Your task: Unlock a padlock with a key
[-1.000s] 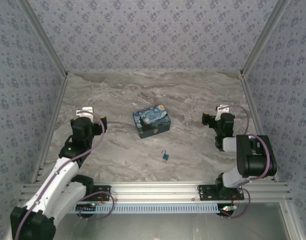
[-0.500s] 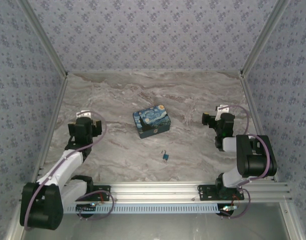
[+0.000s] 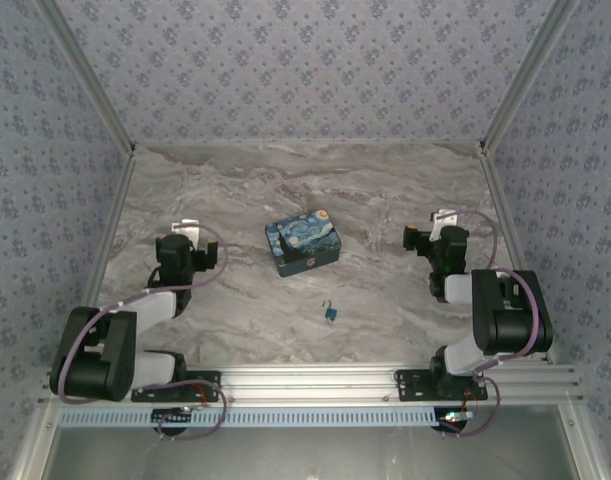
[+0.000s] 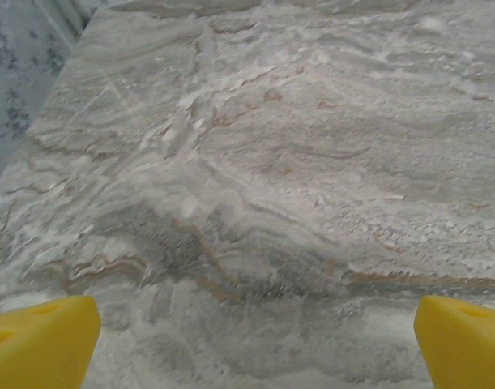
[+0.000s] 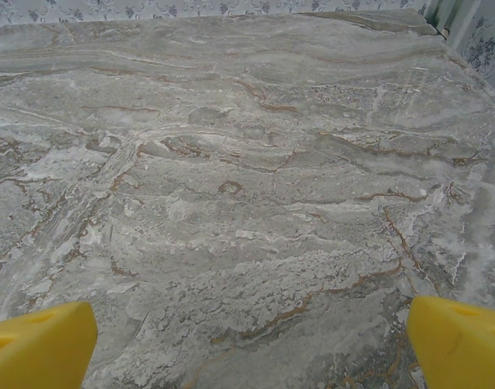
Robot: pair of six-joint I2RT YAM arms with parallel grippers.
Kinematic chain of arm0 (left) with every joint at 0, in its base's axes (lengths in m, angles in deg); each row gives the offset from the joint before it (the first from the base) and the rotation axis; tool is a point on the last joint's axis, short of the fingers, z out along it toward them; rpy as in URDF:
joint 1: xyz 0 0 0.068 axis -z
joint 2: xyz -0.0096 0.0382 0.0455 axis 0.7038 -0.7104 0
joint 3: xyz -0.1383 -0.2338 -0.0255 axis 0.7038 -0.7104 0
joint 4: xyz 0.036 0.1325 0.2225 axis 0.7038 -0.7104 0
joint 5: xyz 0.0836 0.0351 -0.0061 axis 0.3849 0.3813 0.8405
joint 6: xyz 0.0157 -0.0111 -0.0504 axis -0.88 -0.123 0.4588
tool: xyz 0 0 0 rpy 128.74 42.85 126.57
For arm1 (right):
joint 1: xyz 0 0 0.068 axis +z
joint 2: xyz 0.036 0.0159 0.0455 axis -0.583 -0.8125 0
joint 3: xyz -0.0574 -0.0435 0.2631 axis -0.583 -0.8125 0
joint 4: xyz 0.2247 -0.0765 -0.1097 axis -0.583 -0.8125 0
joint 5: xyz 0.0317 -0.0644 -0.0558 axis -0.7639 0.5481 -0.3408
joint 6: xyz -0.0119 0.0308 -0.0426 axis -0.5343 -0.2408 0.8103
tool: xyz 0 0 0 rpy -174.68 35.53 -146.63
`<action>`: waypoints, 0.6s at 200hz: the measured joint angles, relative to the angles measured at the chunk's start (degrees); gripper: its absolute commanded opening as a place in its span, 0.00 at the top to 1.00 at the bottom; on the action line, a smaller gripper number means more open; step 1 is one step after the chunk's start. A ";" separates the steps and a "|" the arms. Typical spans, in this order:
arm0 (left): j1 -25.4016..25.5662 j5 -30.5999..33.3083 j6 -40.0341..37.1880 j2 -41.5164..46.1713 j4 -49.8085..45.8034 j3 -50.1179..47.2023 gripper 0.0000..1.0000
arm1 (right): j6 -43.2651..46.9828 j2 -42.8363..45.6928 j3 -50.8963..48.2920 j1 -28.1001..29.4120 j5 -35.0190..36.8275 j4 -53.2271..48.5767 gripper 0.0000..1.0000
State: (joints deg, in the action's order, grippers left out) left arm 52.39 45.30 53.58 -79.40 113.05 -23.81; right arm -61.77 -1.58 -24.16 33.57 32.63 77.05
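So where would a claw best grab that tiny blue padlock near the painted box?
Probably the teal body, taken from straight above. The padlock seems to lie flat on the table with its thin shackle pointing toward the far side, so the body's two side edges offer the firmer hold and the shackle is left free. The keyhole is too small to see.

The padlock [image 3: 329, 314] is tiny; locked or unlocked cannot be told.

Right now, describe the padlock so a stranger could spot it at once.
On the marble table, find the painted tin box near the middle. The padlock lies apart from it, toward the near edge. Unlike the box, it is tiny and teal, with a thin silver shackle.
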 measured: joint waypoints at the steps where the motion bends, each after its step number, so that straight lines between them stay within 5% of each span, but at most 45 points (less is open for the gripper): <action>1: -0.07 -0.11 0.00 -0.09 0.22 -0.04 0.01 | 0.00 0.00 0.00 0.00 0.00 0.00 0.00; 69: -4.44 -9.33 0.76 -8.79 21.07 -4.50 0.01 | 0.00 0.00 0.00 0.00 0.00 -0.02 0.00; 120: -6.05 -12.41 1.66 -12.81 24.39 -4.20 0.01 | 0.00 0.00 0.00 0.00 0.00 -0.02 0.00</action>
State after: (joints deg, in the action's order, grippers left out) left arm 46.34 32.89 55.24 -92.21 137.44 -28.00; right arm -61.77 -1.58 -24.16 33.57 32.63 77.03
